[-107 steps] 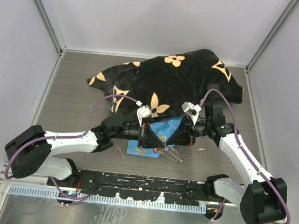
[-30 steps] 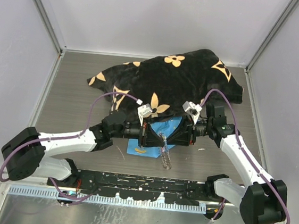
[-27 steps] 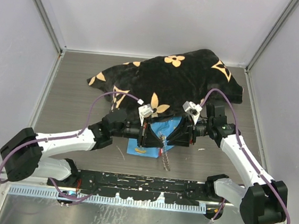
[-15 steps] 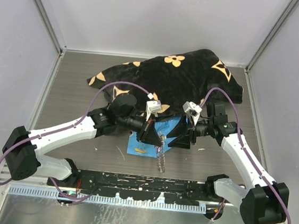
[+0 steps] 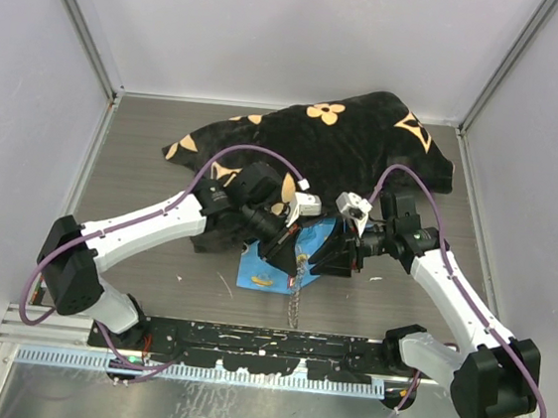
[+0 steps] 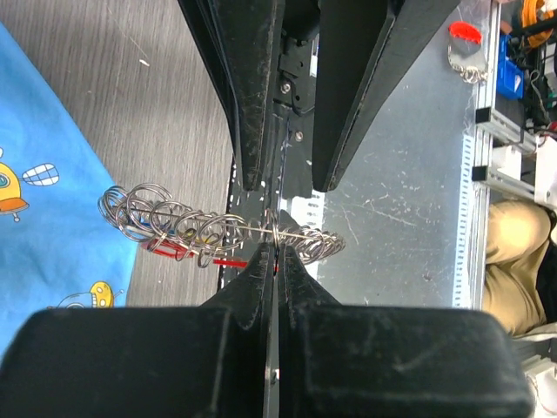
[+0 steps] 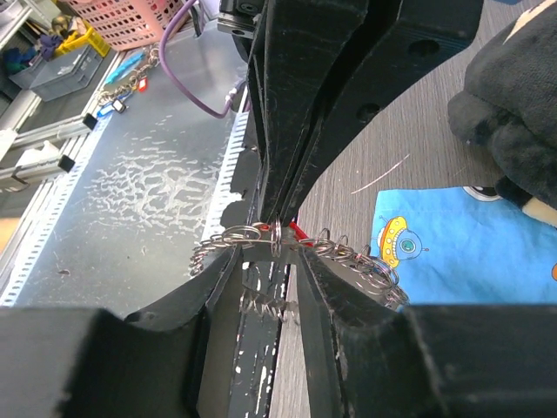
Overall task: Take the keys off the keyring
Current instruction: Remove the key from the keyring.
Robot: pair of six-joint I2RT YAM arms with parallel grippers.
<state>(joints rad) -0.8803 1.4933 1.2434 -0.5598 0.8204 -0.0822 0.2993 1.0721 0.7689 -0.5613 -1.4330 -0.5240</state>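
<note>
The left gripper (image 6: 271, 252) is shut tight, its tips pinching one thin strand of the keyring (image 6: 200, 228). This lifts the loop off the table (image 5: 138, 169) and stops it swinging away. In the overhead view the right gripper (image 7: 268, 254) faces it from 3 o'clock. Its fingers stand narrowly apart, one on each side of the pinch point, and grip nothing that I can make out. It looks placed to work along the strand while the left gripper anchors it.

The keyring bunches into coils on both sides of the pinch, and from above it hangs toward 6 o'clock. I can make out no keys on the ring, only a thin red strip showing among the coils at 9 o'clock of the left tips in that wrist's view. So it is unclear how far the job has got.

A blue cloth (image 6: 52, 192) lies below, toward 8 o'clock from above. A black blanket (image 5: 336, 145) sits at 12 o'clock.
</note>
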